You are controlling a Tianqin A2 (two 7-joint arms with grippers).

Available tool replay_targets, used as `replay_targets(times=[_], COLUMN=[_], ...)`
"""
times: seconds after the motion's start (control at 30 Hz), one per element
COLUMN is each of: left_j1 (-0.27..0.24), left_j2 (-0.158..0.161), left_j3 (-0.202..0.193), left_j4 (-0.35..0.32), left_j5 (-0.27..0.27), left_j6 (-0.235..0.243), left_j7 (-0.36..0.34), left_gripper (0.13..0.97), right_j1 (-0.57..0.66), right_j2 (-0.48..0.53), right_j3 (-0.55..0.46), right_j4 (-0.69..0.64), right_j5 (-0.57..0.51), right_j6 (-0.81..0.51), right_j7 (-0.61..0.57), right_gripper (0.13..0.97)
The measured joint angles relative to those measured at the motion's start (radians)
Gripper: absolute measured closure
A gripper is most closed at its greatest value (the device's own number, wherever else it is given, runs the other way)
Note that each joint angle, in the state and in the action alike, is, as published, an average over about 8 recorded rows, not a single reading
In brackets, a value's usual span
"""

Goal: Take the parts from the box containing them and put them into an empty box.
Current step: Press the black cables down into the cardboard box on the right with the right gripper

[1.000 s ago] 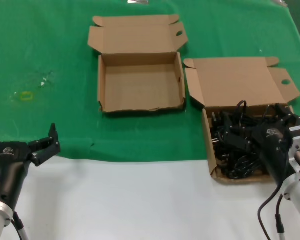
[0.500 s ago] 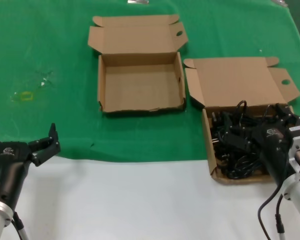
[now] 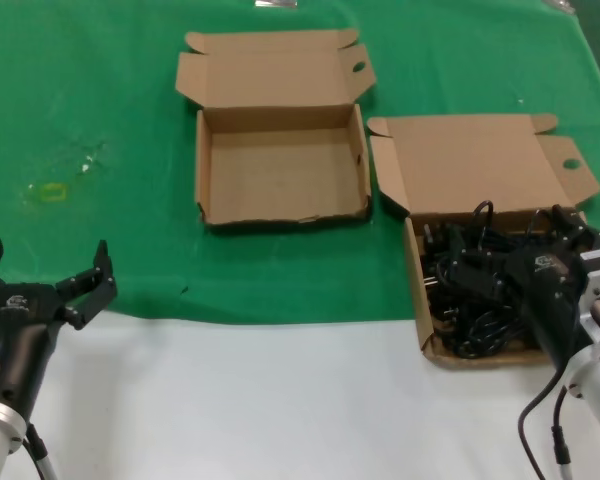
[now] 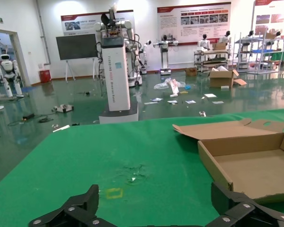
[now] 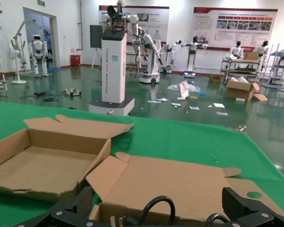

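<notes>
The right gripper (image 3: 520, 252) hangs over the near right box (image 3: 416, 262), its two fingers spread apart just above the tangle of black power cords (image 3: 470, 300), gripping nothing; from the right wrist view the fingertips (image 5: 239, 204) frame the loops of cord (image 5: 156, 208) rising at the box's far edge. The cords all lie in that one box, heaped together so that their number cannot be told. Two cardboard boxes sit on the green cloth (image 3: 100, 90), both with lids folded back: the one holding the cords, and an empty box (image 3: 280, 165) farther off and to its left, near but apart from it. The left gripper (image 3: 45, 285) is parked at the near left edge of the cloth, fingers wide apart and holding nothing, well apart from both boxes. Against a second ago, the left gripper has shifted slightly, its far finger now showing more fully, and the right gripper has kept its place over the cords; boxes and cords lie as before.
</notes>
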Motion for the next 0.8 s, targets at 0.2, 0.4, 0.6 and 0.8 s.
replay_targets(times=[0.2,0.4,0.6,0.8], left_j1=[0.0,0.0,0.0,0.0], left_j2=[0.0,0.0,0.0,0.0], left_j3=[0.0,0.0,0.0,0.0], left_j4=[0.0,0.0,0.0,0.0], left_j5=[0.0,0.0,0.0,0.0], left_j6=[0.0,0.0,0.0,0.0], left_j7=[0.0,0.0,0.0,0.0], left_gripper=[0.277,0.386,0.508,0.674], right_j1=[0.014,0.048,0.132,0.26], right_j2=[0.028,0.133,0.311,0.473], right_j3=[-0.021,-0.113,-0.268,-0.388], right_j4=[-0.001,0.015,0.029,0.014], right_j5=[0.0,0.033,0.081,0.036], right_j6=[0.004,0.03,0.023,-0.11], right_j7=[-0.002,0.005,0.045,0.131], right_gripper=[0.129,0.129,0.129,0.129])
